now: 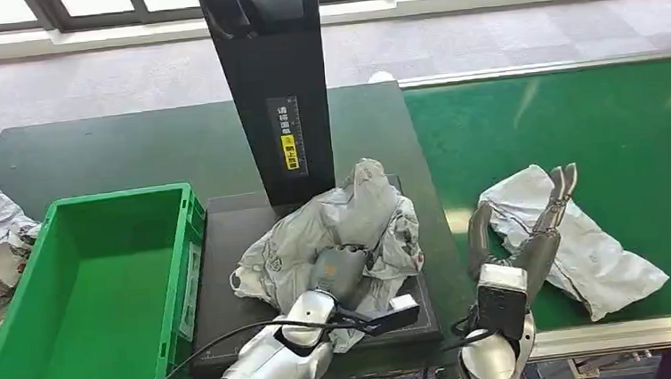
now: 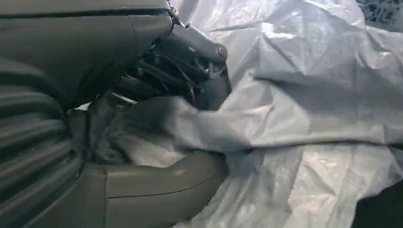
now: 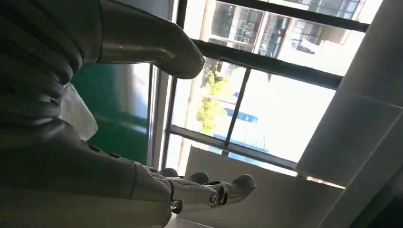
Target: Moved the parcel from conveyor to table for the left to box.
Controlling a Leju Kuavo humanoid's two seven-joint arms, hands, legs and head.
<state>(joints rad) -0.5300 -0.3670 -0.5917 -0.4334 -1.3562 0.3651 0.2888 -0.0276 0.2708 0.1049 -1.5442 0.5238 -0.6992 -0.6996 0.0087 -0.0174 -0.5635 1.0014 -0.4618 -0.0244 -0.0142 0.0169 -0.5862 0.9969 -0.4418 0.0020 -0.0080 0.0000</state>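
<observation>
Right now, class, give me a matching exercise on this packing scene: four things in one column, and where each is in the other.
Things:
1. grey parcel
2. white parcel
3. green crate
4. right hand

Places:
A. lying on the green conveyor
B. raised, fingers spread, holding nothing
C. on the black platform, gripped by the left hand
D. at the table's left, nothing inside

Pairs: 1-C, 2-A, 3-D, 4-B

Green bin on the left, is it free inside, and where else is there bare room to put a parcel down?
The green bin looks bare inside. The dark table is free behind it, up to the black post. The conveyor is open beyond the white parcel. It is crowded on the black platform, where the left hand grips the grey parcel.
</observation>
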